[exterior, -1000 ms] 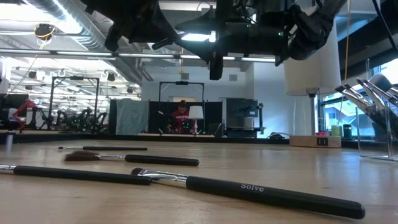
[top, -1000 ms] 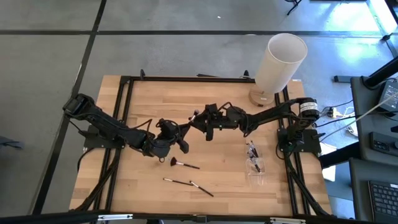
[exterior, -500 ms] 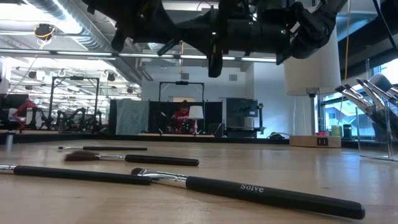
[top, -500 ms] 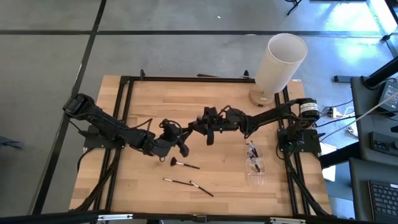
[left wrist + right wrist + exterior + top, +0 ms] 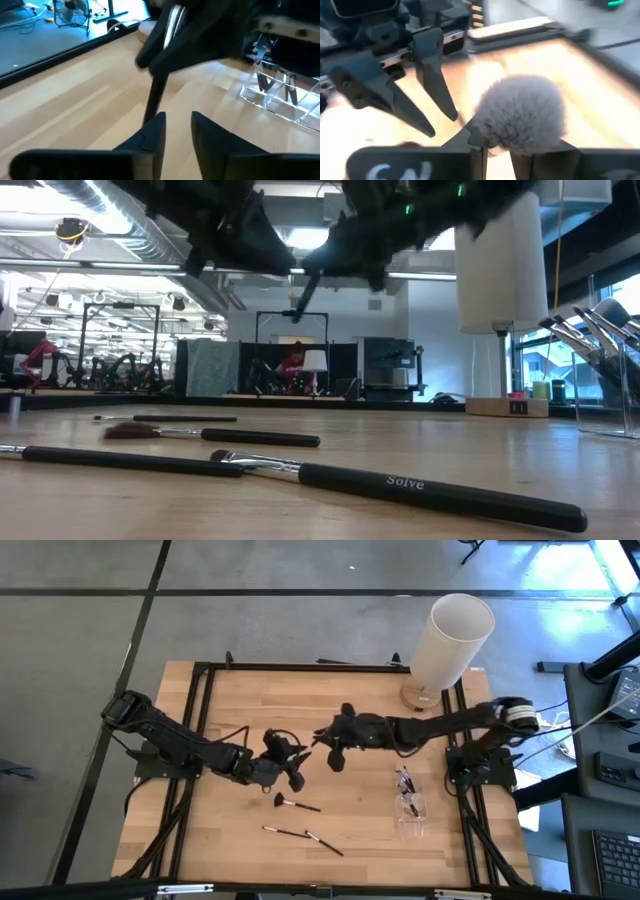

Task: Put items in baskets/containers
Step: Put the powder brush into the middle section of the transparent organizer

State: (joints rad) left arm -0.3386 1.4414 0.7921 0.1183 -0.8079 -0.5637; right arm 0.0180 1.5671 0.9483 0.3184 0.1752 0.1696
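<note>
Over the middle of the wooden table (image 5: 230, 700), the two dark arms are brought together tip to tip, well above the boards. The tall white cylinder (image 5: 455, 635) is left standing at the far right corner and plays no part.

The left gripper (image 5: 292, 768) is reached in from the left, and its fingers (image 5: 155, 132) are seen parted with nothing between them. The right gripper (image 5: 333, 748) is stretched in from the right and is closed narrowly on one brush (image 5: 520, 112), pinched just below its fluffy grey head. The dark handle is pointed towards the left gripper and is seen to end just beside one of that gripper's fingers. This is judged to be a hand-over, made so that the brush is carried by the arm nearer the container.

The small clear box (image 5: 410, 802) is set near the right edge, well apart from both grippers, and several brushes are already lying in it. The held brush is thus not yet in place; a swing to the right and a careful lowering are judged to be needed, with a loss of grip on the thin ferrule as the risk.

Four more brushes (image 5: 296, 804) are left flat on the table, still to be collected.
</note>
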